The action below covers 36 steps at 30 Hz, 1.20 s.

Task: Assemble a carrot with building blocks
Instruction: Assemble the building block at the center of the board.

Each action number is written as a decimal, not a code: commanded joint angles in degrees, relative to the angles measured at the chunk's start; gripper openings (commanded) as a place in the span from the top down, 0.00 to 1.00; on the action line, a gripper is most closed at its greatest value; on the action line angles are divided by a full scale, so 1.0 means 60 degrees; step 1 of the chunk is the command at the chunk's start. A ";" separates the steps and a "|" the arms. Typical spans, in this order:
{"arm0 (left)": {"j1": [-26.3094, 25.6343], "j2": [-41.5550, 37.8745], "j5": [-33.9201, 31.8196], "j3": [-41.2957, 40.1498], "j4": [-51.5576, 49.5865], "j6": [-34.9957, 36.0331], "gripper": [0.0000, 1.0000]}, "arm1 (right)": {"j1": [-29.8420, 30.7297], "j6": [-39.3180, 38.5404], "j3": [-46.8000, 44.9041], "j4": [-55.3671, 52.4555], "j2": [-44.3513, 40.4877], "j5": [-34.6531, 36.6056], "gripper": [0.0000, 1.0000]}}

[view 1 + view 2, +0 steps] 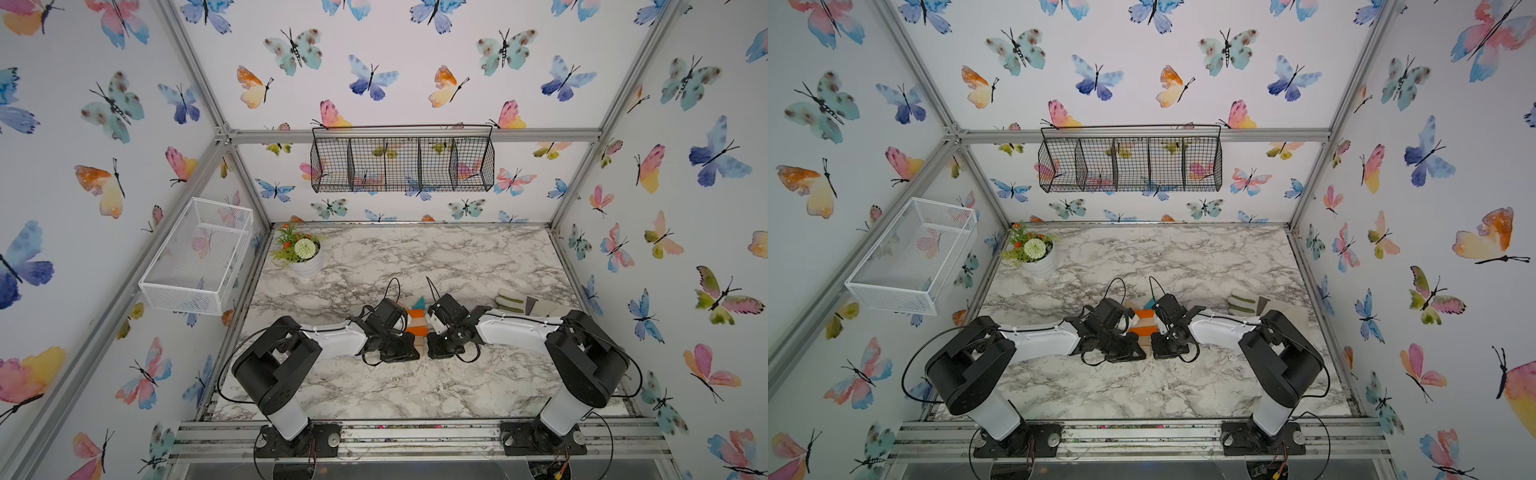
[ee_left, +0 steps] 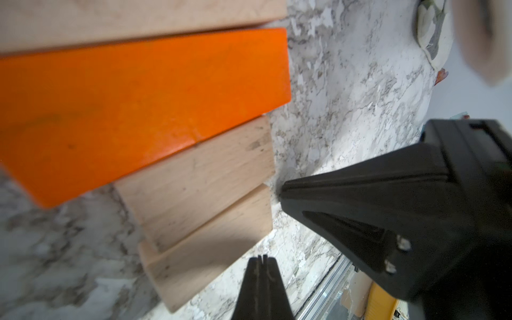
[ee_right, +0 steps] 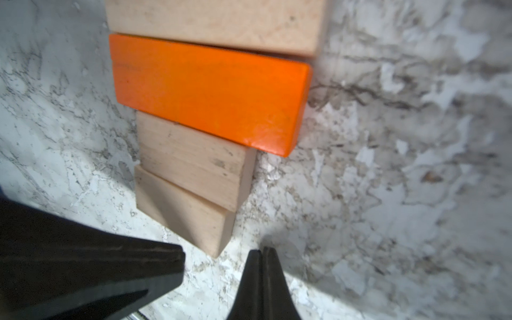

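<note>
**Two closed grippers meet at the narrow near end of a block carrot (image 1: pixel 416 328) on the marble table (image 1: pixel 415 395).** The left gripper (image 2: pixel 261 257), jaws pressed together and holding nothing, sits just on the robot's side of the last small tan block (image 3: pixel 182 219). The right gripper (image 3: pixel 261 250), likewise shut and empty, stands just beside the right-hand ends of that block and the second small tan block (image 3: pixel 194 163) behind it. The left tip looks the closer to wood, though whether either tip touches cannot be told from the wrist views.

From both claws the carrot lies straight ahead, away from the robot. Its long axis runs near to far, with each bar laid crosswise, left to right. Beyond the two small blocks, slightly askew of each other, come an orange bar (image 3: pixel 210 94), a tan bar (image 3: pixel 216 22) and a second orange bar (image 1: pixel 414 313), packed side by side. The teal triangle (image 1: pixel 419 302) caps the far end, so the carrot points its tip at the robot and its leaves at the back wall.

The build looks all but finished; any coming nudge would likely square the tip pieces. Farther off lie a work glove (image 1: pixel 513 301), right, and potted flowers (image 1: pixel 297 249), far left.
</note>
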 commanded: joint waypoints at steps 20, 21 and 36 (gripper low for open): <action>0.1130 -0.1352 -0.1286 -0.0789 -0.1404 0.0891 1.00 | -0.0104 -0.0204 0.0604 -0.0194 0.0190 -0.0041 0.98; 0.1137 -0.1281 -0.1286 -0.0782 -0.1378 0.0904 1.00 | -0.0105 -0.0204 0.0604 -0.0207 0.0176 -0.0017 0.98; 0.1131 -0.0379 -0.0915 -0.0682 -0.0697 0.0891 1.00 | -0.0119 -0.0210 0.0512 -0.0412 0.0029 0.0186 0.98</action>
